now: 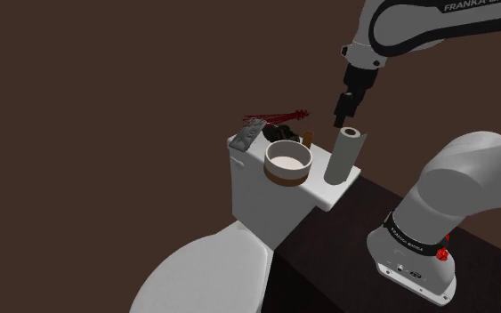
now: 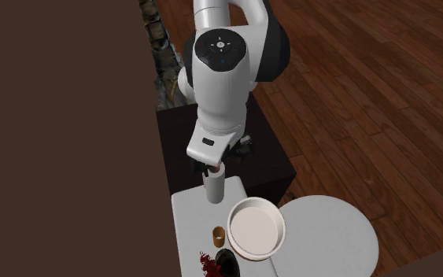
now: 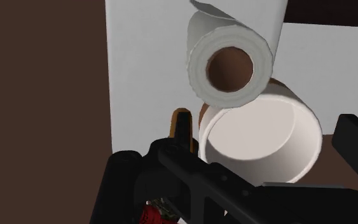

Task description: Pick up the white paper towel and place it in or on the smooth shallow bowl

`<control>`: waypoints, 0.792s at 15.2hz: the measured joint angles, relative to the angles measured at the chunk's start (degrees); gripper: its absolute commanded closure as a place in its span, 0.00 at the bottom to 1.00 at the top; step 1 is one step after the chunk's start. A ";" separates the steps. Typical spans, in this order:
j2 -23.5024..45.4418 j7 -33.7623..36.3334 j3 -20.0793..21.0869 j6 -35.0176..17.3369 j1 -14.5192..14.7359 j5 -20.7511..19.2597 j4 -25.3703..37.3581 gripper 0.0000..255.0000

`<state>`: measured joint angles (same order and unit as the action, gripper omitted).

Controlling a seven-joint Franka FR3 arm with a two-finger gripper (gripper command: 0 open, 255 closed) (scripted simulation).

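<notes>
White lid (image 2: 190,228), paper towel (image 1: 346,156), "FRANKA" arm (image 1: 417,27)

Hand (image 1: 344,108) just above upright towel roll (image 1: 346,156), w/ bowl (image 1: 288,162) beside it on white tank (image 1: 257,196).

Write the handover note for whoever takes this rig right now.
End effector: open, holding nothing, poised above the paper towel roll.
Roll: upright on the white toilet tank top, beside the shallow bowl, on the side nearer the stand.
Bowl: empty, on the same tank top.
Done: end effector lined up over the roll; no grasp yet.
Left: descend, close on the roll, lift it, set it in the bowl.
</notes>
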<state>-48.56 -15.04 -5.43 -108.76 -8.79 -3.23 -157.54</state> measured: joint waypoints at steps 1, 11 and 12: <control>0.18 -0.64 -0.85 -1.76 -0.80 -0.84 -1.38 0.00; 2.99 -1.32 -2.37 -11.21 -1.94 -2.37 -7.74 0.00; 3.03 -1.25 -2.33 -11.36 -1.89 -2.34 -7.83 0.00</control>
<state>-45.52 -16.29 -7.76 -120.12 -10.68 -5.57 -165.37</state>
